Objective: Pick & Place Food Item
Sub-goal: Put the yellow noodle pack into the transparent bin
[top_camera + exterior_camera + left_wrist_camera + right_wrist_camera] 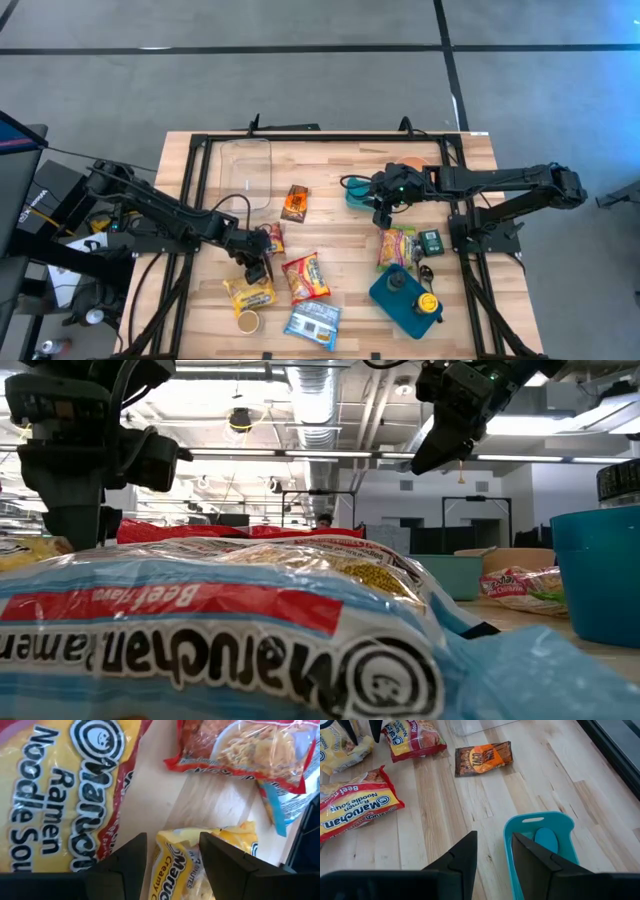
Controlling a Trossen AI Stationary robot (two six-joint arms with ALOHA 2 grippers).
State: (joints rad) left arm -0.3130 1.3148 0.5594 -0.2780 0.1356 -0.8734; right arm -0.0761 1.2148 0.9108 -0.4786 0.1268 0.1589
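Note:
A yellow Maruchan creamy noodle packet (248, 293) lies flat on the wooden table near its front left. My left gripper (258, 270) points steeply down over the packet's far end (180, 845), fingers open and standing on either side of that end. Beside it lie a yellow-and-red ramen packet (50, 795) and a red noodle packet (240, 745). My right gripper (383, 215) hangs open and empty above the table, over the rim of a teal basket (540, 815). My left gripper comes at the yellow packet's far end (172, 851) from above, slanting down, with one finger (225, 860) in front of the packet's face. Whether the fingers touch the packet I cannot tell. The packet lies on the table.
A blue beef ramen packet (312, 323) and a small cup (247, 321) lie at the front edge. An orange snack bag (295, 203) and a clear container (246, 170) sit farther back. At the right are a colourful packet (395, 247) and a blue tray (400, 300).

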